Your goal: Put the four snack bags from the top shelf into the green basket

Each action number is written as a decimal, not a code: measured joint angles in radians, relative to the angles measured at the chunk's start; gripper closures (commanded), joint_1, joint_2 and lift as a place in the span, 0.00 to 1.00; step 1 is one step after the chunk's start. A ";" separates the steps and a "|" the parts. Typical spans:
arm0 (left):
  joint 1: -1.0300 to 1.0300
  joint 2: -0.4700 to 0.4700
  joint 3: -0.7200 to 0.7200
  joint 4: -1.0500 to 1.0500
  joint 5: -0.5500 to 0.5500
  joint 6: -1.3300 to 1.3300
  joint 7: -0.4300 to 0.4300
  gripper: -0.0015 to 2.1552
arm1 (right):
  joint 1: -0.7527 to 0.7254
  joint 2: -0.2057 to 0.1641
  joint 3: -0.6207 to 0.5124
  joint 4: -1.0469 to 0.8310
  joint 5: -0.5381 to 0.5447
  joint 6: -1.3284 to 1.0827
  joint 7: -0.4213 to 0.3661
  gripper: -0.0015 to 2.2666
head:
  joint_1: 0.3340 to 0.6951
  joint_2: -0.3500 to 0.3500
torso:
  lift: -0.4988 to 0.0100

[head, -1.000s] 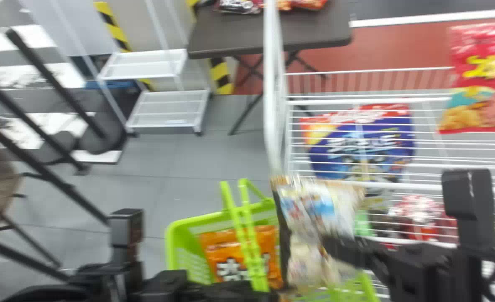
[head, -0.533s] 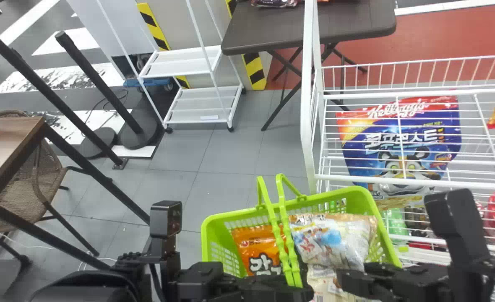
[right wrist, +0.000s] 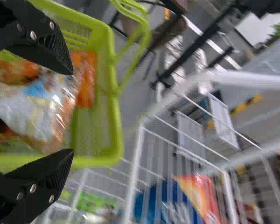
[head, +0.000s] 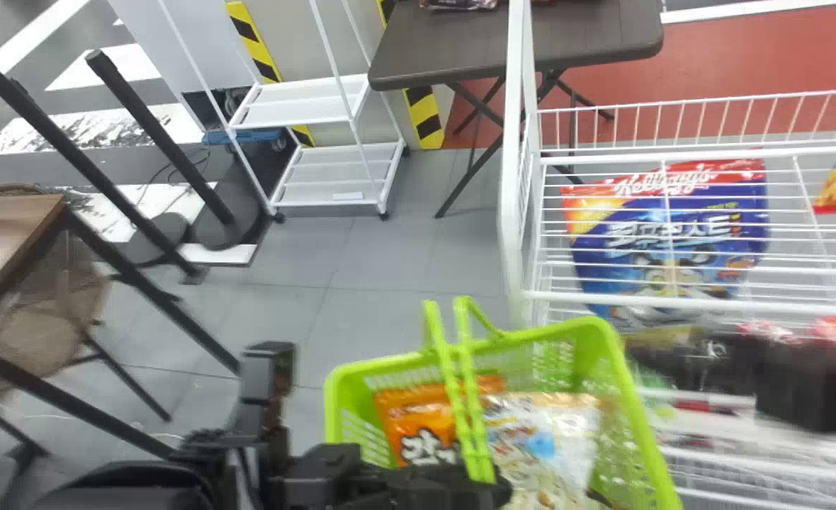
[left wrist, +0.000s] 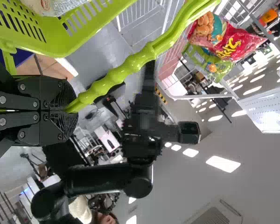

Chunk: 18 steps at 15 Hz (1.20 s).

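Several bags [head: 545,439] inside green basket [head: 334,404], right gripper [head: 648,348] near rim [head: 646,418], fingers [right wrist: 56,50] apart

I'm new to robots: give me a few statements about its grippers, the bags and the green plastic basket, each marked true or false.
1. The left gripper grips the basket's green handle. True.
2. The right gripper is clamped on a bag. False: its fingers are apart, holding nothing.
3. An orange bag lies inside the basket. True.
4. The large blue-and-red bag is in the basket. False: it is at the white wire rack.
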 measured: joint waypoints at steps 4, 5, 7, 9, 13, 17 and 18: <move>0.001 0.000 0.001 0.000 0.001 0.000 0.000 1.00 | -0.155 -0.026 -0.165 0.175 0.118 -0.185 0.001 0.03 | 1.00 0.34 | 0.97; 0.001 0.000 0.001 0.001 0.001 0.000 0.000 1.00 | -0.200 -0.039 -0.181 0.246 0.148 -0.249 0.001 0.03 | 1.00 0.30 | 0.97; 0.008 0.000 0.009 0.001 0.005 0.000 0.000 1.00 | -0.282 -0.058 -0.192 0.375 0.216 -0.316 0.000 0.03 | 1.00 0.24 | 0.97; 0.018 0.001 0.024 0.001 0.012 -0.005 0.000 1.00 | -0.353 -0.063 -0.194 0.501 0.292 -0.377 0.001 0.03 | 1.00 0.18 | 0.97; 0.024 0.003 0.028 0.004 0.017 -0.011 0.000 1.00 | -0.473 -0.068 -0.154 0.779 0.358 -0.583 0.001 0.02 | 1.00 0.16 | 0.97; 0.031 0.008 0.028 0.009 0.023 -0.019 0.000 1.00 | -0.560 -0.064 -0.076 0.963 0.377 -0.686 0.014 0.49 | 1.00 0.22 | 0.97; 0.033 0.010 0.031 0.009 0.025 -0.020 0.000 1.00 | -0.564 -0.064 -0.069 0.973 0.379 -0.687 0.025 0.87 | 1.00 0.24 | 0.97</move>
